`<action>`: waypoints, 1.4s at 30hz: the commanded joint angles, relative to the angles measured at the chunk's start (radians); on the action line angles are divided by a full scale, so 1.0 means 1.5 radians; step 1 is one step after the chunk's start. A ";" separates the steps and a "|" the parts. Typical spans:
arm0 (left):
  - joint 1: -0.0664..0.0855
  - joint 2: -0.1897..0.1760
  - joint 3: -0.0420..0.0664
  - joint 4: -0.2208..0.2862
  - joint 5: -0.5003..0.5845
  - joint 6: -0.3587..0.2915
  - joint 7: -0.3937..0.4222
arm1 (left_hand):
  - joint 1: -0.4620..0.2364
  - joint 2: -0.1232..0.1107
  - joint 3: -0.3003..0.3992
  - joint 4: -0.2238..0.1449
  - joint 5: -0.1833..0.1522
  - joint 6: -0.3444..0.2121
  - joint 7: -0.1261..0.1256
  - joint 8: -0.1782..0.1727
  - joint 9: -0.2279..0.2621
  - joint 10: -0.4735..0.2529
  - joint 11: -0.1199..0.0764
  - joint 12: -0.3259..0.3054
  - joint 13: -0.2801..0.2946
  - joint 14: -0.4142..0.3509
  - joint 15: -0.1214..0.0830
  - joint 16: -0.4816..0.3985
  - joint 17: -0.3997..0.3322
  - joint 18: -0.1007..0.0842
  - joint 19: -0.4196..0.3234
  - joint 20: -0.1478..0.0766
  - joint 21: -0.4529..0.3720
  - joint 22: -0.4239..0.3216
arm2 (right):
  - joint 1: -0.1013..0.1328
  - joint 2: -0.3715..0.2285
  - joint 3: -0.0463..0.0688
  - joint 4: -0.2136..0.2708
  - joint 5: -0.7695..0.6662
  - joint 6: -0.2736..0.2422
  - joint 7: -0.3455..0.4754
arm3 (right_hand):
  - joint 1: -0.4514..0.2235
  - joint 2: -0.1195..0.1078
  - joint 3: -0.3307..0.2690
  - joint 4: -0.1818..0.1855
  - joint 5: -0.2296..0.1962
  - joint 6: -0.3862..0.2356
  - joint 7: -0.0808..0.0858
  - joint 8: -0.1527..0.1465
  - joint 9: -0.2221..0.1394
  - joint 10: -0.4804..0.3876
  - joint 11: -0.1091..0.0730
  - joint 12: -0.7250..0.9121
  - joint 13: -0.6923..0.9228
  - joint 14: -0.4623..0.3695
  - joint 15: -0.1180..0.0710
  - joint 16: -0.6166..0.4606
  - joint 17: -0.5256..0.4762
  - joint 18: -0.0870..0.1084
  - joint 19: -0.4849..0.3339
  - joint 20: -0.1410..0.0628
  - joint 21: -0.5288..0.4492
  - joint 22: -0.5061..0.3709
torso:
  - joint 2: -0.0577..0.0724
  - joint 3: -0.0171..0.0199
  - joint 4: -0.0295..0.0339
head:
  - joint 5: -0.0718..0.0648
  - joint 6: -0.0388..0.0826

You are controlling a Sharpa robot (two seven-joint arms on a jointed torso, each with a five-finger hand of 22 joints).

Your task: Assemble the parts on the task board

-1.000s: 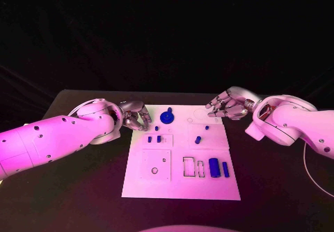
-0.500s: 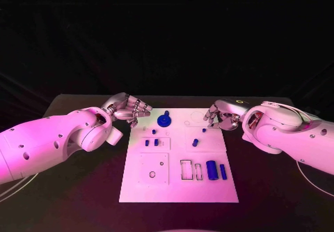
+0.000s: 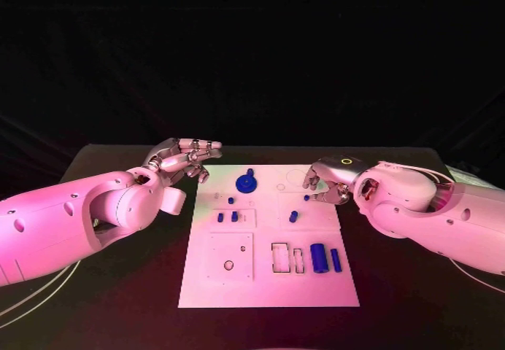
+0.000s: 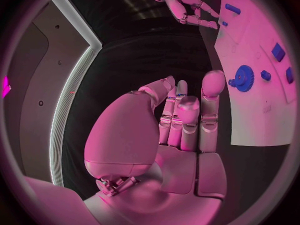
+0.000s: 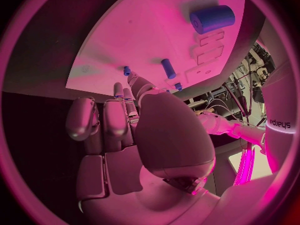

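The white task board (image 3: 268,281) lies in the middle of the table. A blue gear (image 3: 247,182) stands near its far edge, with several small blue pegs (image 3: 293,216) behind the middle. A thick blue cylinder (image 3: 319,257) and a slim rod (image 3: 336,259) lie near its right edge. My left hand (image 3: 187,159) hovers off the board's far left corner, fingers curled, holding nothing. My right hand (image 3: 326,182) hangs over the far right edge with its fingers curled in. The left wrist view shows the left hand (image 4: 181,120) and the gear (image 4: 243,78). The right wrist view shows the right hand (image 5: 125,120), the cylinder (image 5: 212,18) and a peg (image 5: 168,68).
Rectangular slots (image 3: 281,257) and a square plate with an oval hole (image 3: 228,265) mark the board's near half. Black table (image 3: 105,292) surrounds the board on both sides. A cable (image 3: 31,295) trails at the near left.
My left hand has lifted off the board's edge and drawn back to its far left corner. My right hand has come down and inward over the far right edge.
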State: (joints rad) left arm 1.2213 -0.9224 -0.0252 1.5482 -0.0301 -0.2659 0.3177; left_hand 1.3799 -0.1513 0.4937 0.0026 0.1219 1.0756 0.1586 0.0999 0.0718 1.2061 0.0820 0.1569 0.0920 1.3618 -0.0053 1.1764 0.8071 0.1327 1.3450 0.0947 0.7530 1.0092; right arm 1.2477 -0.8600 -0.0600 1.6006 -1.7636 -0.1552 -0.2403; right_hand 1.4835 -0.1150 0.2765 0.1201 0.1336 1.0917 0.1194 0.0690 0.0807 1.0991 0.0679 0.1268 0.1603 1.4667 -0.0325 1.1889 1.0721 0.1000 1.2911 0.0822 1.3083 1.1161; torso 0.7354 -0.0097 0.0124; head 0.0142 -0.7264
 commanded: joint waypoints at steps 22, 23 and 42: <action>0.000 -0.003 0.000 0.011 0.040 0.001 0.018 | -0.001 0.001 -0.011 -0.004 -0.002 0.000 0.002 0.002 -0.002 0.000 0.000 0.008 0.002 -0.008 0.001 -0.004 -0.004 0.014 -0.008 0.001 -0.011 -0.005 | -0.018 0.033 0.000 -0.032 -0.032 0.059 -0.008 | -0.002 0.003 0.046 -0.003 -0.007 0.026 -0.005 0.002 0.002 0.022 -0.005 -0.007 -0.033 0.017 -0.007 -0.002 0.001 -0.002 0.003 -0.009 0.000 0.002 | 0.000 0.0004 -0.0004 | 0.003 -0.007; 0.000 -0.003 0.000 0.012 0.040 0.001 0.018 | -0.001 0.001 -0.011 -0.004 -0.002 0.000 0.002 0.002 -0.002 0.000 0.000 0.008 0.002 -0.008 0.001 -0.004 -0.004 0.014 -0.008 0.001 -0.011 -0.005 | -0.019 0.035 0.000 -0.033 -0.032 0.060 -0.008 | -0.002 0.003 0.046 -0.003 -0.007 0.027 -0.005 0.002 0.002 0.022 -0.005 -0.007 -0.033 0.017 -0.007 -0.002 0.001 -0.002 0.003 -0.009 0.000 0.002 | 0.000 0.0004 -0.0001 | 0.003 -0.007; 0.000 -0.005 0.000 0.015 0.039 0.002 0.012 | 0.002 0.003 -0.012 -0.006 -0.001 -0.003 0.003 0.002 -0.002 -0.003 0.001 0.010 0.002 -0.009 0.002 -0.004 -0.005 0.014 -0.009 0.001 -0.014 -0.007 | -0.025 0.047 -0.001 -0.046 -0.048 0.059 -0.025 | 0.006 0.026 0.106 -0.036 -0.035 0.063 -0.005 0.010 0.012 0.075 -0.011 -0.004 -0.052 0.022 0.000 0.016 0.018 -0.007 0.020 -0.005 0.017 0.030 | 0.000 0.0004 -0.0007 | 0.001 -0.011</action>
State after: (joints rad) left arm 1.2212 -0.9300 -0.0256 1.5670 0.0229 -0.2674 0.3306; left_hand 1.3800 -0.1513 0.4772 -0.0057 0.1219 1.0734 0.1605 0.0998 0.0700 1.2059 0.0821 0.1666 0.0946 1.3550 -0.0054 1.1765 0.8007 0.1478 1.3398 0.0966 0.7355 0.9992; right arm 1.2177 -0.7894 -0.0560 1.5348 -1.8130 -0.0925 -0.2621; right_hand 1.4835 -0.0932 0.4294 0.0670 0.0840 1.1797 0.1122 0.0798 0.0977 1.2063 0.0543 0.1174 0.0805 1.4665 -0.0396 1.2086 1.0985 0.1001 1.3129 0.0753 1.3311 1.1587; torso 0.7355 -0.0093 0.0120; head 0.0167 -0.7426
